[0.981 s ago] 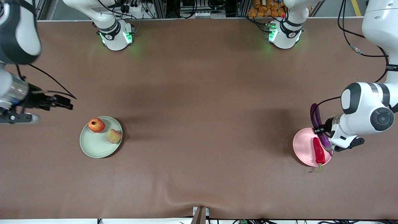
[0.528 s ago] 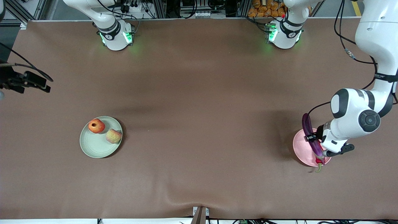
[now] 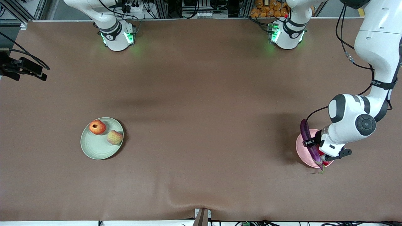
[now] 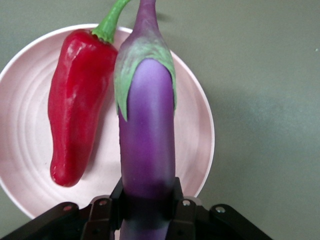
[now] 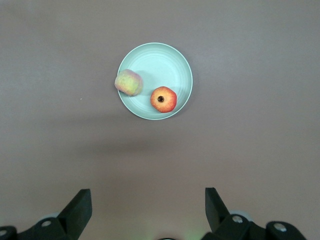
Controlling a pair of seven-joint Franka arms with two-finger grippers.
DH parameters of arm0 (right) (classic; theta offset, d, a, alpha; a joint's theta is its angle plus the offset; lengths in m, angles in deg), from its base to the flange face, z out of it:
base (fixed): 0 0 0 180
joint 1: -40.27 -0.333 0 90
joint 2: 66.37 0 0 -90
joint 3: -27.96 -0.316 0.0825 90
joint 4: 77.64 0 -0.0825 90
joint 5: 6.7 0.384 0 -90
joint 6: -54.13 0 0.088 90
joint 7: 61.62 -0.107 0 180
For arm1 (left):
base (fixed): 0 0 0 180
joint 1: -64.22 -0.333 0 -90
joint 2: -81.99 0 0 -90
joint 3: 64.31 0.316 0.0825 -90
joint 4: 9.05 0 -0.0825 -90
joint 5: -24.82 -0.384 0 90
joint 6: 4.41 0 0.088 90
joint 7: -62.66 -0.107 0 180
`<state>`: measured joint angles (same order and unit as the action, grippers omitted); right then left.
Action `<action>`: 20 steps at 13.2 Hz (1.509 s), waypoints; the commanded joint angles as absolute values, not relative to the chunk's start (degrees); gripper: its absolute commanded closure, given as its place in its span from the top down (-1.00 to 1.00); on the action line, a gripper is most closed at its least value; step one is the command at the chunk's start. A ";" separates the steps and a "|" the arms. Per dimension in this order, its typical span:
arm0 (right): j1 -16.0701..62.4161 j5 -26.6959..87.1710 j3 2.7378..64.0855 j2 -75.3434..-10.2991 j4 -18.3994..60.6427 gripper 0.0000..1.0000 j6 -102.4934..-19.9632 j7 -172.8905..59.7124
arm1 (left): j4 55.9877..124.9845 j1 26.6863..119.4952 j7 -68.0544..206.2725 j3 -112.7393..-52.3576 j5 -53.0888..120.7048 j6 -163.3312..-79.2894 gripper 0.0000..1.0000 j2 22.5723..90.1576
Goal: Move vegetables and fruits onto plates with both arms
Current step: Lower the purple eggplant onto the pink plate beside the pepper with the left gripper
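Purple eggplant (image 4: 146, 145) is gripped by the left claw (image 4: 147, 212) over the pink plate (image 4: 30, 145); the right claw (image 5: 147, 212) is spread wide, holding nothing; no writing is readable.

Brown table (image 3: 201, 125). Pale green plate (image 3: 94, 147) toward the right arm's end, carrying pomegranate (image 3: 97, 127) and peach (image 3: 114, 137) side by side. Pale pink plate (image 3: 304, 150) toward the left arm's end; left pincer (image 3: 311, 143) above it, clamped on purple eggplant (image 3: 307, 136), red chili (image 3: 323, 161) partly hidden underneath. Right pincer (image 3: 23, 69) raised at the table's edge.
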<state>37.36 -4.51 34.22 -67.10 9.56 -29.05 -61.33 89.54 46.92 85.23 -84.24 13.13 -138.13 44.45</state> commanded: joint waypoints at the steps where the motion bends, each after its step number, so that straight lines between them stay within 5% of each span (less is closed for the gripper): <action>1: 37.63 -6.52 33.24 -67.25 9.11 1.00 -27.96 -65.30 | 87.54 46.90 85.69 -84.35 13.04 -138.44 -1.00 43.14; 11: 37.72 -9.07 33.32 -66.20 9.37 1.00 -27.96 -64.79 | 85.61 47.16 85.77 -84.35 13.48 -139.76 -0.87 40.24; 13: 37.64 -9.16 33.32 -65.93 9.29 1.00 -28.14 -64.79 | 85.61 47.25 85.69 -84.35 13.39 -139.76 -0.52 40.33; 16: 37.46 -8.81 33.24 -65.93 9.11 1.00 -28.49 -64.87 | 85.61 47.34 85.77 -84.35 13.48 -139.76 0.64 40.33; 17: 37.37 -8.81 33.24 -65.93 9.11 1.00 -28.75 -64.87 | 85.61 47.34 85.77 -84.44 13.48 -139.76 0.87 40.41; 20: 37.46 -8.19 33.24 -65.93 9.11 1.00 -29.19 -65.31 | 85.61 47.69 85.60 -84.52 13.57 -139.68 1.00 41.20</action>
<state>37.35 -7.81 33.64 -66.05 9.65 -29.01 -64.53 86.48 47.30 85.27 -84.39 13.21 -139.53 41.12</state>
